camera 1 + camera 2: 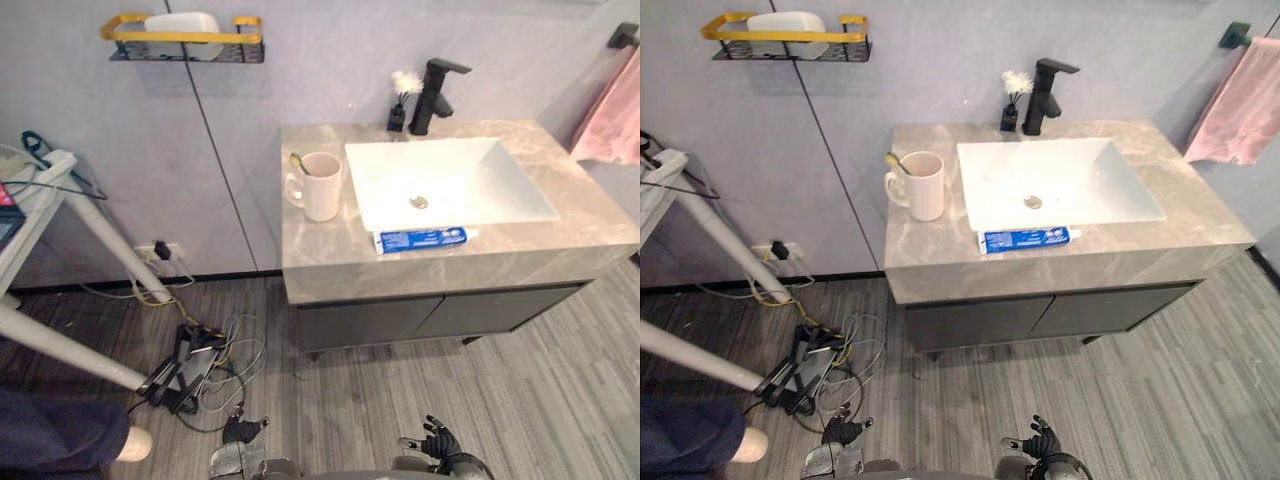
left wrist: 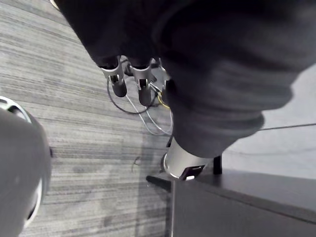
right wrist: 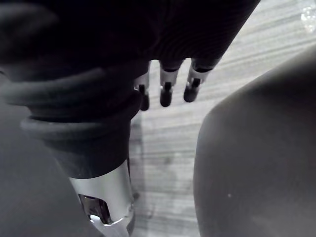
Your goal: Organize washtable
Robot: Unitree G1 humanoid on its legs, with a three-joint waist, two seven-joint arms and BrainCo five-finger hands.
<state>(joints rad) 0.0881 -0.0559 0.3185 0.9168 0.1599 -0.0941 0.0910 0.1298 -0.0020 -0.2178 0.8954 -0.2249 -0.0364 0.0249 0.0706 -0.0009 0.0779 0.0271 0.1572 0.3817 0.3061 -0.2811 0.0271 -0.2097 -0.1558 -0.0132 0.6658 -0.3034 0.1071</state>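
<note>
A grey stone washtable [image 1: 320,250] carries a white basin [image 1: 445,180] with a black faucet [image 1: 435,92] behind it. Left of the basin stands a cream mug [image 1: 320,187] with a toothbrush [image 1: 298,162] in it. A blue and white toothpaste tube [image 1: 420,239] lies on the counter along the basin's front edge. By the faucet sits a small black vase with a white flower [image 1: 401,100]. Both hands hang low over the floor, far in front of the cabinet: my left hand [image 1: 240,432] and my right hand [image 1: 440,440]. Each has relaxed, straight fingers [image 2: 129,81] [image 3: 168,89] and holds nothing.
A black and gold wall shelf [image 1: 185,38] with a white object hangs upper left. A pink towel [image 1: 612,115] hangs at the right. Tangled cables and a power strip [image 1: 190,365] lie on the floor. White stand legs [image 1: 100,235] slant at the left, and a person's leg [image 1: 60,435] is at lower left.
</note>
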